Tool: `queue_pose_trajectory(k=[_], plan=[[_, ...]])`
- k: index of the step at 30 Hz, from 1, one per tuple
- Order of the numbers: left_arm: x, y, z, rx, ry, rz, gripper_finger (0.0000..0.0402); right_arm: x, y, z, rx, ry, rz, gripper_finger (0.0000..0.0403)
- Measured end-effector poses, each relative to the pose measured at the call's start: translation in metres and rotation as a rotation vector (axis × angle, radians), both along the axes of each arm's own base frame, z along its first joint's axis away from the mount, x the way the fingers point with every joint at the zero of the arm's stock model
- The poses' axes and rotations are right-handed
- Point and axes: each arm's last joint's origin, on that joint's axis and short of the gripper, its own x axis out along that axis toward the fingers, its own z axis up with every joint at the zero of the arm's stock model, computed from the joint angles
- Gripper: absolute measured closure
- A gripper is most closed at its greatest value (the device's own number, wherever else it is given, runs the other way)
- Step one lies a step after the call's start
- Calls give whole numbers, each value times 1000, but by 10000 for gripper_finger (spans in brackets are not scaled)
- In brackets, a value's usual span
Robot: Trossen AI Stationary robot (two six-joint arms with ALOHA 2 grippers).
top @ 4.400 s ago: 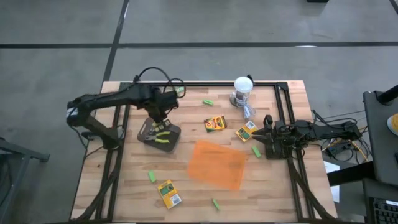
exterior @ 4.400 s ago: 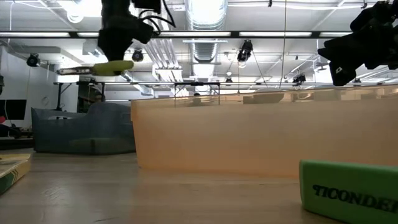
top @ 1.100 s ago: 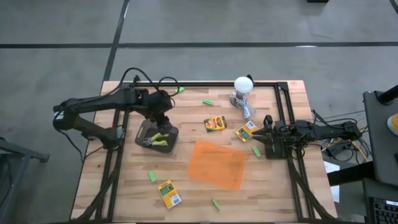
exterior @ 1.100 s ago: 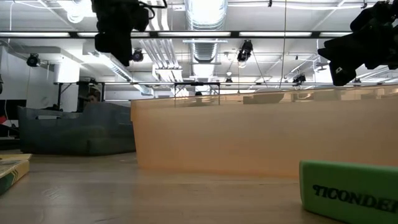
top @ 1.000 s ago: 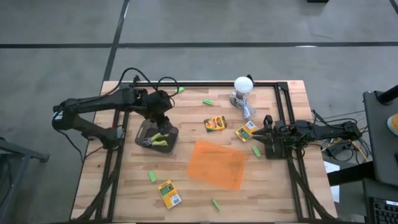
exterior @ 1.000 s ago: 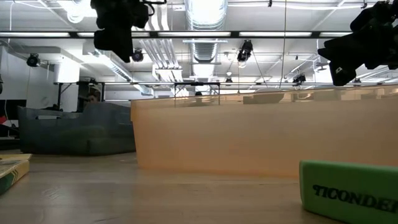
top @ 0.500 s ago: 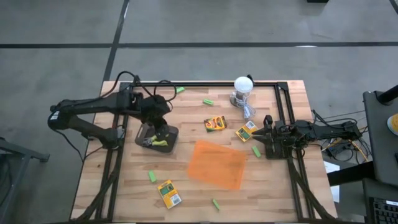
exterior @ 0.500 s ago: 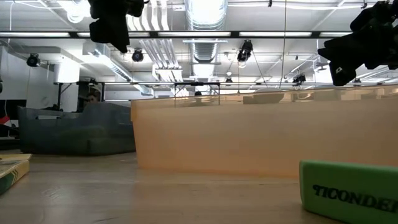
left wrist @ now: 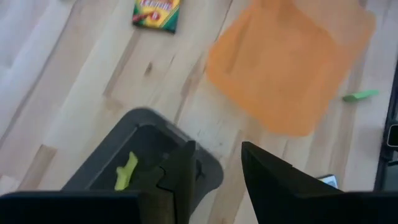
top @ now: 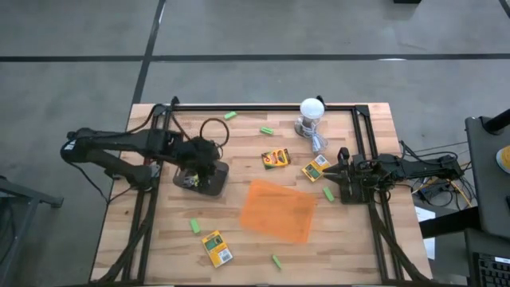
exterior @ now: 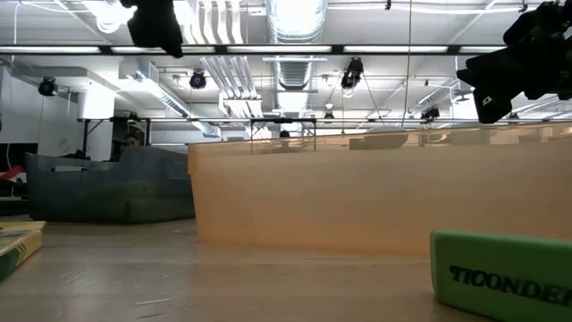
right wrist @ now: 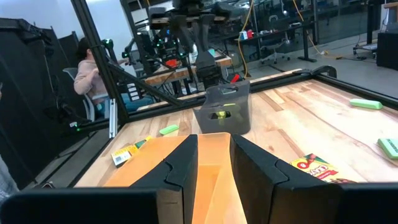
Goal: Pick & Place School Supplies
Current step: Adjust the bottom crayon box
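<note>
Pale planked wooden worktop [top: 351, 247], matt; translucent orange plastic tray [top: 277, 210], smooth; dark matt plastic bin [left wrist: 134, 152]; glossy printed cardboard crayon box [left wrist: 157, 12].

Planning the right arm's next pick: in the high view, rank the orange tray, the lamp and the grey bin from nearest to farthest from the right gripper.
From the right gripper:
1. Orange tray, just left of it, table centre.
2. Lamp, at the far edge.
3. Grey bin, across the table under the left gripper.

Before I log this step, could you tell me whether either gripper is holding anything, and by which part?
Nothing is held. The left gripper stands open and empty above the dark grey plastic bin; the right gripper waits, open and empty, at the table's right edge.
</note>
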Motion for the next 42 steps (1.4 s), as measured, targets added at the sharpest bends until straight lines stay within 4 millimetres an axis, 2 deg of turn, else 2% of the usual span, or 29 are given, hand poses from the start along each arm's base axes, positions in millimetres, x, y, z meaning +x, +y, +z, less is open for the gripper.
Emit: queue_pose_trajectory(k=[5,15,24,30,36,42], plan=[[1,-22,2,61,-60,-42,268,0,0,0,0,1,0,312],[-2,-52,2,14,-113,-73,268,0,0,0,0,0,0,312],[7,-58,12,21,-251,-160,268,0,0,0,0,0,0,312],[14,-62,21,90,-372,-254,268,0,0,0,0,1,0,312],[16,-68,27,22,-446,-223,268,0,0,0,0,1,0,312],[16,-77,24,14,-435,-235,268,0,0,0,0,1,0,312]])
